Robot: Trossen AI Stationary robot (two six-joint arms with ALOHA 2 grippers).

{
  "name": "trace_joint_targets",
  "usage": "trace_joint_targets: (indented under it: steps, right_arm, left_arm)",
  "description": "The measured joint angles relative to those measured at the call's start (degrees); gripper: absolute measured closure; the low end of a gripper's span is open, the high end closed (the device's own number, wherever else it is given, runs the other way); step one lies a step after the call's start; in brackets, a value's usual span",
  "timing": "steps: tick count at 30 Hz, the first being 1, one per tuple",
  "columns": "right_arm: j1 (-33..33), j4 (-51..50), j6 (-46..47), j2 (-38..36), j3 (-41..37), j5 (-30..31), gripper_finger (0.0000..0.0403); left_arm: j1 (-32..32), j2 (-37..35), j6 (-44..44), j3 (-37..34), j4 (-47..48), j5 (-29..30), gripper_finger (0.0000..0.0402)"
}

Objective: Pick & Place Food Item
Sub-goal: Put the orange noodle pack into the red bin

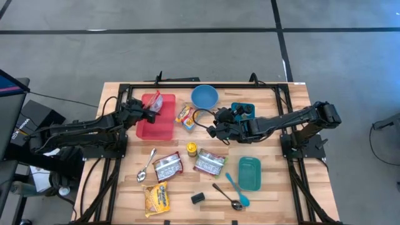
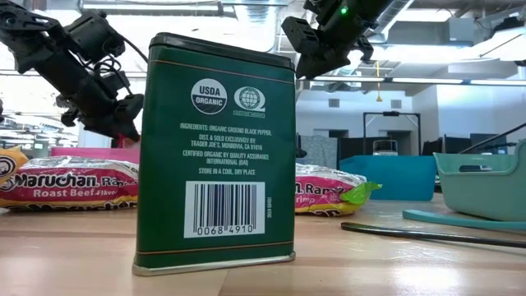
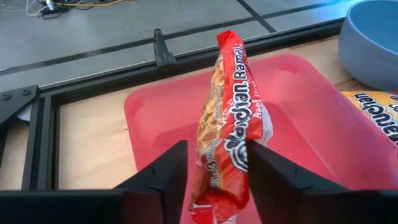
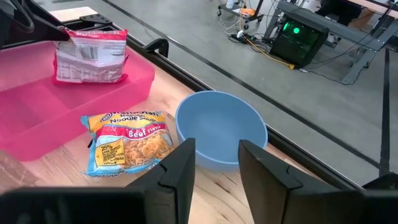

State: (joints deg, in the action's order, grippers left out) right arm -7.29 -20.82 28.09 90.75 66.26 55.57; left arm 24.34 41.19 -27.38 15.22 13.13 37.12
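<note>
Left pincer (image 3: 214,168) fingers flank the upright ramen packet (image 3: 229,118) over the red tray (image 3: 298,124); grip unclear.

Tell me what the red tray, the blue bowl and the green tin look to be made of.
Red tray: likely plastic, translucent and smooth, with rounded moulded corners. Blue bowl: probably plastic, an even matte surface with no sparkle, though glazed ceramic cannot be ruled out. Green tin: seemingly painted metal, glossy, with a bare silvery seam along its base and a pressed lid.
</note>
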Motion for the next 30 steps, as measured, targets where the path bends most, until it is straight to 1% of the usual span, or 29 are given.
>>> trace_joint_targets:
  steps: [5, 9, 13, 18, 22, 30]
  right_arm:
    - [0.0, 0.0, 0.0, 0.0, 0.0, 0.0, 0.0287]
    - [0.0, 0.0, 0.0, 0.0, 0.0, 0.0, 0.0287]
    - [0.0, -0.1, 0.0, 0.0, 0.0, 0.0, 0.0287]
    - [0.0, -0.2, 0.0, 0.0, 0.0, 0.0, 0.0287]
    - [0.0, -0.2, 0.0, 0.0, 0.0, 0.0, 0.0287]
    - [0.0, -0.2, 0.0, 0.0, 0.0, 0.0, 0.0287]
  left_arm:
    - [0.0, 0.0, 0.0, 0.0, 0.0, 0.4, 0.0213]
    - [0.0, 0.0, 0.1, 0.0, 0.0, 3.1, 0.0203]
    - [0.0, 0.0, 0.1, 0.0, -0.1, 4.3, 0.0203]
    - [0.0, 0.0, 0.1, 0.0, -0.3, 4.4, 0.0209]
    - [0.0, 0.0, 0.1, 0.0, -0.4, 3.1, 0.021]
    - [0.0, -3.9, 0.2, 0.0, 0.0, 2.7, 0.021]
